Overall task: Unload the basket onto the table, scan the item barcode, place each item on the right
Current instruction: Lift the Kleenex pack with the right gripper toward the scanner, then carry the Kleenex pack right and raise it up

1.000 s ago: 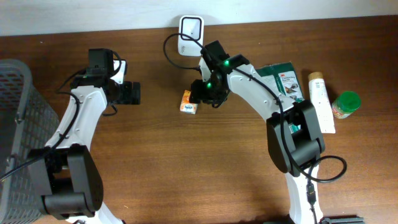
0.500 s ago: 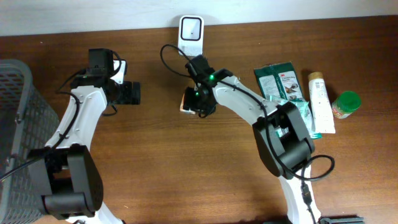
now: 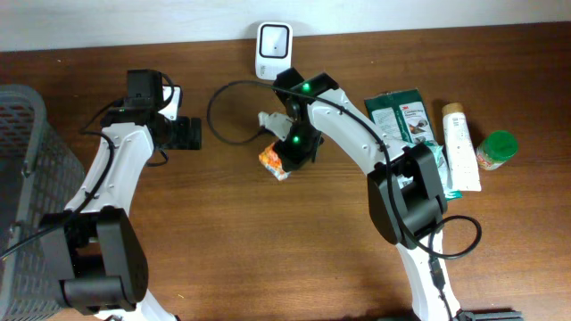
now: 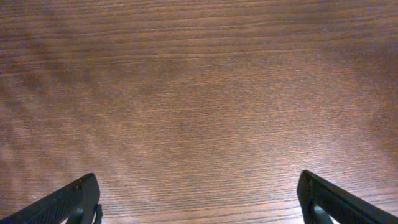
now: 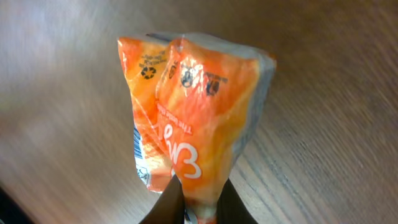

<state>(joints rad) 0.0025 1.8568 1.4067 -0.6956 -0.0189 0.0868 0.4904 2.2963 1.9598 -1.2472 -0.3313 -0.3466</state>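
At six o'clock from the scanner [image 3: 273, 43], right gripper [image 3: 293, 147] is pinched tight on orange packet [image 3: 275, 162]. Left gripper [image 3: 186, 134] is fully spread, empty. Recommend turning the barcode squarely toward scanner window and holding steady.

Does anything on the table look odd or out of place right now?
The orange packet looks odd: the right gripper pinches one end, so it is creased and bunched, and in the overhead view it sits tilted. A black cable also loops loosely across the table near it. Nothing looks spilled.
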